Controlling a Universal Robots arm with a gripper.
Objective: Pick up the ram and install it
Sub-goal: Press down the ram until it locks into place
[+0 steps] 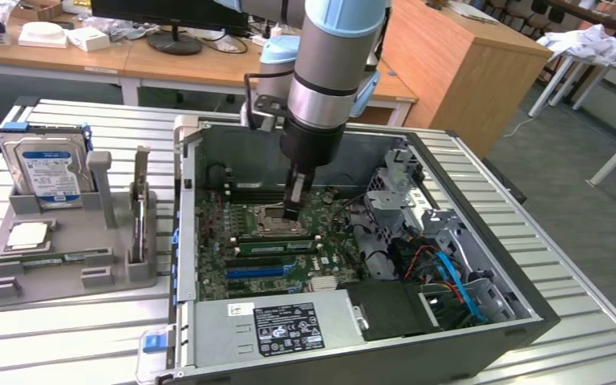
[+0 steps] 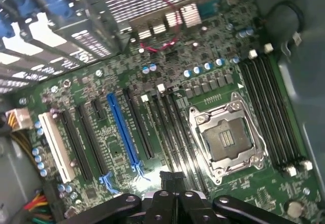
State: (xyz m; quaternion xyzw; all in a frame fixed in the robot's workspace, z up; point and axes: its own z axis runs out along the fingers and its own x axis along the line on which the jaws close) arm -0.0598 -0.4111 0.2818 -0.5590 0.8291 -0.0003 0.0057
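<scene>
Poised low inside the open computer case (image 1: pixel 522 321), end effector (image 1: pixel 293 210) pinched together over the memory slots (image 2: pixel 172 132) beside the processor socket (image 2: pixel 227 138), a ram (image 1: pixel 60 258) lying in the grey holder (image 1: pixel 30 293) by the counter (image 1: pixel 73 345) edge at the exterior view's left; best kept square to a slot, both ends level.

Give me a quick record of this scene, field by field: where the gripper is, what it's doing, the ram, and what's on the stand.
gripper: shut, down inside the open computer case, above the motherboard
held item: none
processor socket: empty, close beside the gripper
ram: one green stick lies flat in the grey stand
stand: grey holder on the table, at the exterior view's left of the case
hard drive: upright at the back of the stand
processor chip: lying on the stand
</scene>
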